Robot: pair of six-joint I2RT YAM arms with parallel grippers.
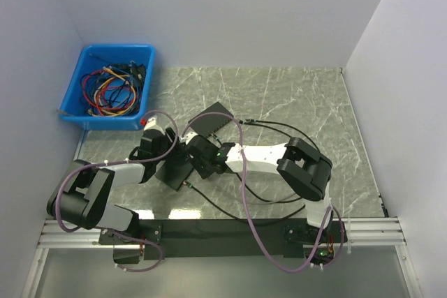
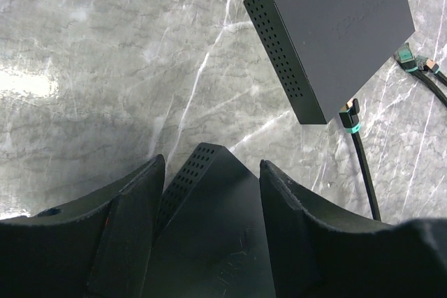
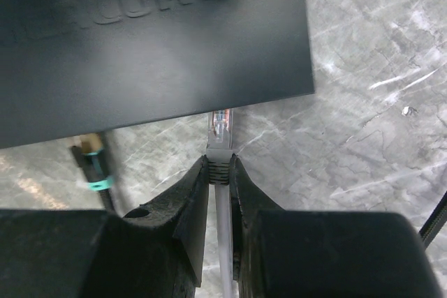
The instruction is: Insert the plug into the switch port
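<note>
A black switch (image 2: 209, 235) lies on the marble table, and my left gripper (image 2: 213, 165) is part open over it, one finger on each side of its perforated edge. In the top view this switch (image 1: 173, 171) sits between both wrists. My right gripper (image 3: 219, 161) is shut on the ribbed boot of a grey cable's clear plug (image 3: 220, 127). The plug's tip reaches the near edge of the switch (image 3: 154, 47). The port face is hidden, so I cannot tell whether the tip is inside a port.
A second black switch (image 2: 335, 33) lies farther back, with a teal-banded black plug (image 2: 351, 118) at its corner. Another teal-banded plug (image 3: 94, 165) rests left of my right fingers. A blue bin (image 1: 82, 113) of cables stands at the back left. White walls enclose the table.
</note>
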